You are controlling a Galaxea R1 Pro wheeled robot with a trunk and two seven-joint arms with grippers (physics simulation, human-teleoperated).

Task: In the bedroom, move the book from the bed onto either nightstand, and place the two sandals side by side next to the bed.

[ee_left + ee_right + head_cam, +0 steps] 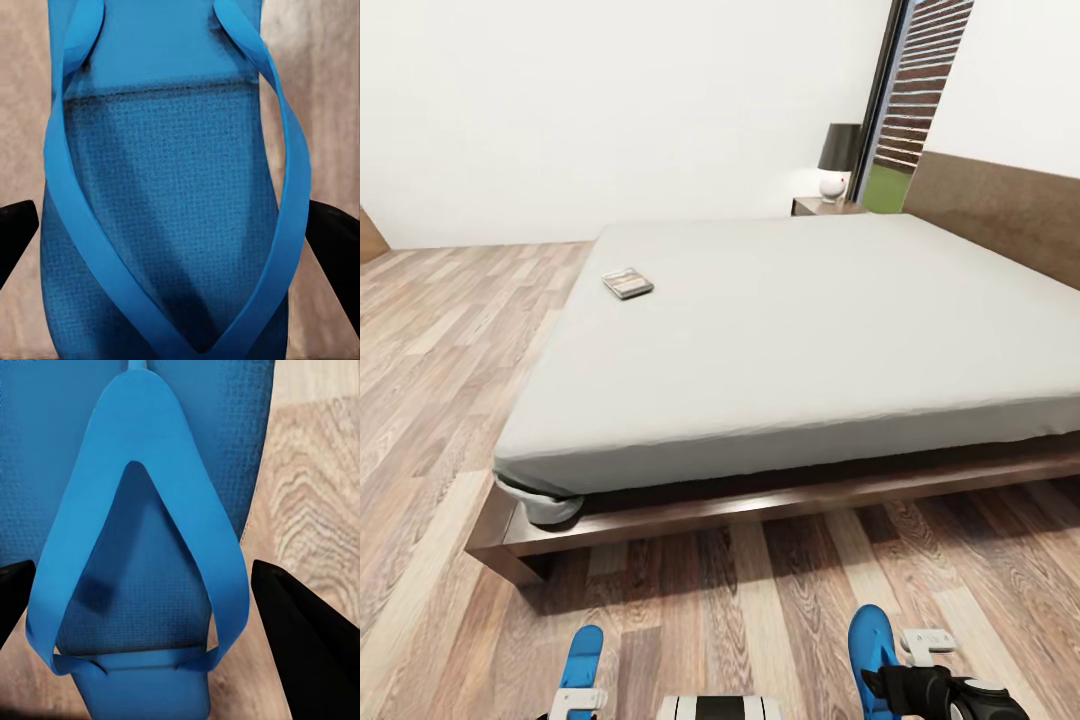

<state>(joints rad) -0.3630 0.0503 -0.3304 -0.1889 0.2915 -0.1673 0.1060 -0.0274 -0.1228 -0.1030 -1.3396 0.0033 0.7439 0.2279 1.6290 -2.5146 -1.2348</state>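
Two sandals (582, 655) (872, 640) are held up off floor (760, 600) beside bed (780, 330), each gripped by wide-spread fingers (15, 232) (300, 630).

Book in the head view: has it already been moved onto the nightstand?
No, the book lies on the grey mattress of the bed, near its left edge, well apart from the nightstand by the far wall.

book (627, 283) flat on bed (800, 330), blue sandals (582, 655) (872, 645) (apart) held, one in each gripper
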